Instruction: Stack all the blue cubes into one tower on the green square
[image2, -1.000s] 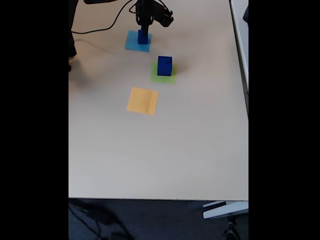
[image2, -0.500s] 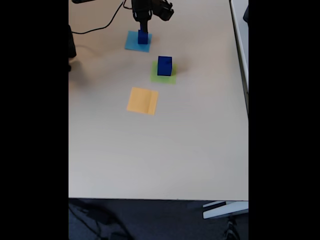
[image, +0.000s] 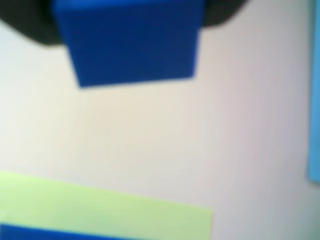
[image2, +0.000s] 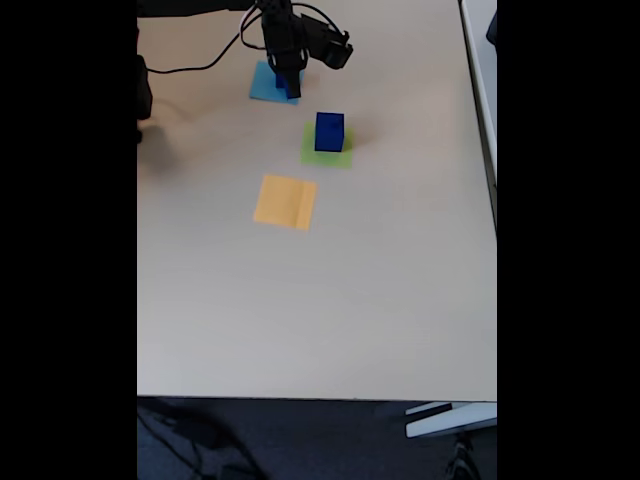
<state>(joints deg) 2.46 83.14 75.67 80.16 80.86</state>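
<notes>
My gripper (image2: 289, 80) is shut on a smaller blue cube (image2: 292, 88) and holds it well above the table, beside the light-blue paper square (image2: 264, 84). Close up in the wrist view, this blue cube (image: 131, 42) sits at the top between the dark fingers (image: 27, 22) of the gripper (image: 130, 15). A larger blue cube (image2: 329, 131) stands on the green square (image2: 328, 158), to the right of and nearer than the gripper in the fixed view. Along the bottom of the wrist view lies the green square (image: 105, 212), with the larger cube's top (image: 30, 234) at the lower left.
An orange-yellow paper square (image2: 285, 201) lies nearer the camera, left of the green one. A black cable (image2: 200, 60) runs across the far left of the table. The light-blue square's edge (image: 315, 100) shows at the right of the wrist view. The table's right edge (image2: 490, 200) is well away.
The gripper has lifted the smaller blue cube off the light-blue square and moved nearer the camera, toward the green square. The larger cube has not moved.
</notes>
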